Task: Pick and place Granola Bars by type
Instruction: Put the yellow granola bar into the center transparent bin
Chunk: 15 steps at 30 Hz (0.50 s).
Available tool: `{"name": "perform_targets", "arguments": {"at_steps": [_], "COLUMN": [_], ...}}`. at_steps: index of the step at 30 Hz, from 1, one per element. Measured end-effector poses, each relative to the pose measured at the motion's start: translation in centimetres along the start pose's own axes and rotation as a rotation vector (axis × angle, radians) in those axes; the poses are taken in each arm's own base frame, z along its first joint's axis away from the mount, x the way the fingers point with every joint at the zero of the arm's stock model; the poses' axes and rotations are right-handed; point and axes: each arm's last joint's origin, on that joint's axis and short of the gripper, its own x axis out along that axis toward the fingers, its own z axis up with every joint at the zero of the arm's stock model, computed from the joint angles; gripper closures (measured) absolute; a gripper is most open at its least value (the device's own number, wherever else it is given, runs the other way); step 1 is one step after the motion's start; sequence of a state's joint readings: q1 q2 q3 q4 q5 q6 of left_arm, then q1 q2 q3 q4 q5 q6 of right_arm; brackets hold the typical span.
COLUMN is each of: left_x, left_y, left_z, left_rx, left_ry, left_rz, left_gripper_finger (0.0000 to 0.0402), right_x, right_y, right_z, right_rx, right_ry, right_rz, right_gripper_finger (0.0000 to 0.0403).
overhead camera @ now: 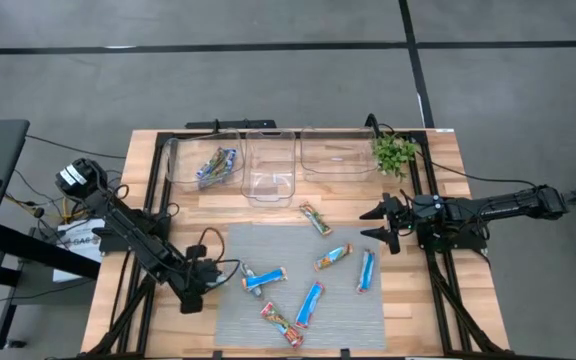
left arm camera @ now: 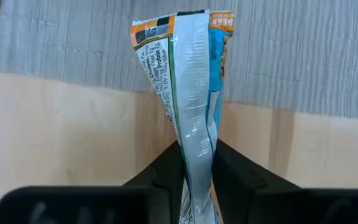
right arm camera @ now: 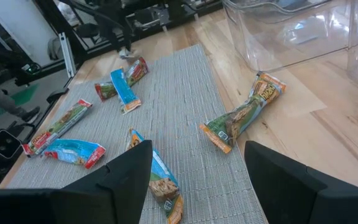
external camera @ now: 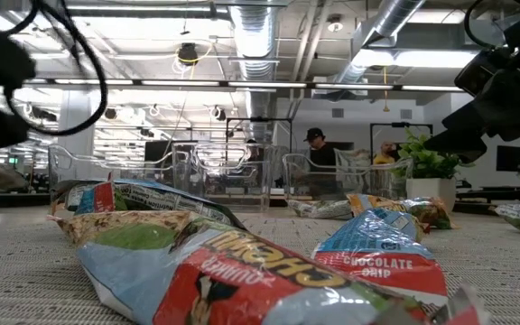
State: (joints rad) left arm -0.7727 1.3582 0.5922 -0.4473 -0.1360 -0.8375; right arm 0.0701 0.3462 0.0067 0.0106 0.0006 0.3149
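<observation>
Granola Bars [overhead camera: 310,303] lie scattered over the grey mat [overhead camera: 343,310], a few more in the clear bin [overhead camera: 204,165] beyond the mat's far edge. The left gripper [left arm camera: 196,163] pinches one bar [left arm camera: 188,93] at the mat's left edge. The right gripper [overhead camera: 380,226] hangs spread wide at the mat's right edge.

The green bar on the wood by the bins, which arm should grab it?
Probably right: its open gripper hovers near the green bar. The left gripper already pinches a bar.
</observation>
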Motion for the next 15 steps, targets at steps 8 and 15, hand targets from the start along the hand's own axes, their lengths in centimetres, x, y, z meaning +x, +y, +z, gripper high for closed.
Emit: {"name": "perform_targets", "arguments": {"at_steps": [8, 15], "left_x": [-0.9, -5.0], "left_y": [-0.4, 0.1], "left_z": [2.1, 5.0], "left_rx": [-0.062, -0.097], "left_ry": [-0.237, -0.64], "left_rz": [-0.07, -0.104], "left_gripper_finger": [0.0338, 0.0339], "right_x": [0.0, 0.0], "right_y": [0.0, 0.0], "right_z": [0.0, 0.0], "right_rx": [0.0, 0.0], "right_ry": [0.0, 0.002], "right_rz": [0.0, 0.0], "right_gripper_finger": [0.0154, 0.0154]}}
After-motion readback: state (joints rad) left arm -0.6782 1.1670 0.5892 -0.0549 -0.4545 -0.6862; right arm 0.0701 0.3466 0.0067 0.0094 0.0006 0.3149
